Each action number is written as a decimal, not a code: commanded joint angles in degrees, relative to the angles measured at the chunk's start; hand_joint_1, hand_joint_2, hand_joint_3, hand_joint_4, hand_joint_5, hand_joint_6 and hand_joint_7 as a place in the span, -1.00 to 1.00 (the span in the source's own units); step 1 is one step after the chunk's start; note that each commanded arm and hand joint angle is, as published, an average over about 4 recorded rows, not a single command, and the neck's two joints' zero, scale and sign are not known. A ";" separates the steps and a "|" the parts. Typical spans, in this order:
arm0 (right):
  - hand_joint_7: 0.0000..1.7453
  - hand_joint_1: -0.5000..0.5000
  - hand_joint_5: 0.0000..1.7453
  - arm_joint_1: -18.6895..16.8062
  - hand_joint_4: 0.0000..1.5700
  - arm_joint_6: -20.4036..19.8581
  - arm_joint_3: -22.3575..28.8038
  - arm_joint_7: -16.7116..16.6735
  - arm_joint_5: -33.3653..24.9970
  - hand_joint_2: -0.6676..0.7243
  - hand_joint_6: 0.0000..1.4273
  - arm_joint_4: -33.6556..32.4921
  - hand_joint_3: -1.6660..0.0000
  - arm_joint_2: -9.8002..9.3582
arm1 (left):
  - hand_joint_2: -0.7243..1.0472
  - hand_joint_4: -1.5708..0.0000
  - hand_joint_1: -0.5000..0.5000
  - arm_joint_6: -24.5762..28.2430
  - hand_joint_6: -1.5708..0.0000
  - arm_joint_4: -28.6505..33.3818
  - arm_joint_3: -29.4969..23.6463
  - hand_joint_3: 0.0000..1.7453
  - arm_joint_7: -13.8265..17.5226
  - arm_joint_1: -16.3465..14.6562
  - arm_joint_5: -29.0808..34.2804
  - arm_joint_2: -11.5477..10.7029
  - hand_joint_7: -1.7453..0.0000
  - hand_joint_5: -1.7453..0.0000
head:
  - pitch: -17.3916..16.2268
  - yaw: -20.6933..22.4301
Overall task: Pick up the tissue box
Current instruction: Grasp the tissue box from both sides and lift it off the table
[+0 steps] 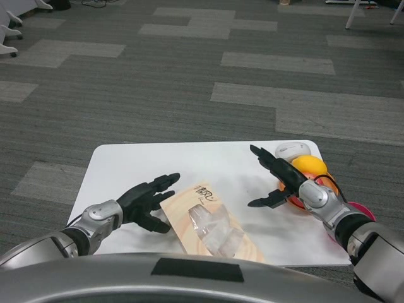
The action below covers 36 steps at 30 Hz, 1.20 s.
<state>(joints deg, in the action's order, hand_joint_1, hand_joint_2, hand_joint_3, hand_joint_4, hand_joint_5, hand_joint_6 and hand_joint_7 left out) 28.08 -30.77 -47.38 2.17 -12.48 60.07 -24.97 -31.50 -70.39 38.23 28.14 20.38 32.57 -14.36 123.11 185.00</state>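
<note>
A: Table (132,161) first. White top, corners rounded, grey carpet (189,82) on the far side and to both sides. Tissue box (211,221) lies flat near the near edge, wood-look top, clear plastic tissue opening, dark writing at its far end.

B: Where is it against the hands?

A: Just beside the left hand (146,201), on that hand's inner side. Fingertips reach to the box's far left corner; touching or a hair apart, can't tell. Left hand is empty, fingers spread, pointing at the box, grips nothing.

B: Right one?

A: Right hand (278,180) is raised past the box's far right side, apart from it. Fingers stretched away from the robot, thumb sticking inward, nothing held, spread wide.

B: Room to move?

A: Bare white tabletop between the two hands beyond the box, and a wide bare stretch beyond the left hand up to the far edge. Right side is tight: orange ball (308,166), white mouse-like object (291,150) and something pink (361,209) crowd the right edge, behind and outside the right hand.

B: Hidden stuff?

A: Box's near end is hidden behind the robot's own grey body at the bottom of the view. Right forearm covers part of the orange ball and whatever red-orange sits under it. Pink item mostly hidden, can't name it. Writing on the box unreadable.
</note>
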 commanded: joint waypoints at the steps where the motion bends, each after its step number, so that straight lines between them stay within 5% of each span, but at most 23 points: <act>1: -1.00 -0.75 -1.00 1.45 -1.00 0.36 -0.26 0.11 -0.26 -0.64 -1.00 0.50 0.62 0.69 | 1.00 1.00 1.00 0.82 1.00 -1.64 -0.87 -0.80 -1.86 1.35 -0.43 0.04 1.00 1.00 | 0.02 -0.14; 17: -1.00 -0.75 -1.00 1.81 -1.00 0.36 -1.84 0.11 -0.26 -0.64 -1.00 0.97 0.60 1.10 | 1.00 0.95 1.00 0.82 1.00 -5.33 -6.06 -0.85 -7.93 4.23 2.32 3.90 1.00 1.00 | 0.33 -0.08; 23: -1.00 -0.83 -1.00 2.91 -1.00 0.36 -5.42 0.20 -0.26 -0.75 -1.00 2.17 0.33 1.13 | 1.00 0.95 1.00 0.93 1.00 -5.37 -6.37 -0.88 -8.19 4.89 2.01 4.47 1.00 1.00 | 0.40 -0.73; 36: -1.00 -0.83 -1.00 5.85 -1.00 0.36 -13.97 -1.78 -0.09 -0.82 -1.00 7.65 0.26 1.94 | 1.00 0.95 1.00 2.45 1.00 -5.37 -5.58 -0.88 -6.83 5.42 -1.59 3.81 1.00 1.00 | 0.11 -1.18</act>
<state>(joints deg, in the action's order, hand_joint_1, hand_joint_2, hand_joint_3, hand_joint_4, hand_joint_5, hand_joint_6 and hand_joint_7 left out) 32.61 -30.76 -60.59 0.94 -12.57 67.30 -23.57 -29.71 -75.76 32.45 20.98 24.71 31.69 -9.51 123.29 183.88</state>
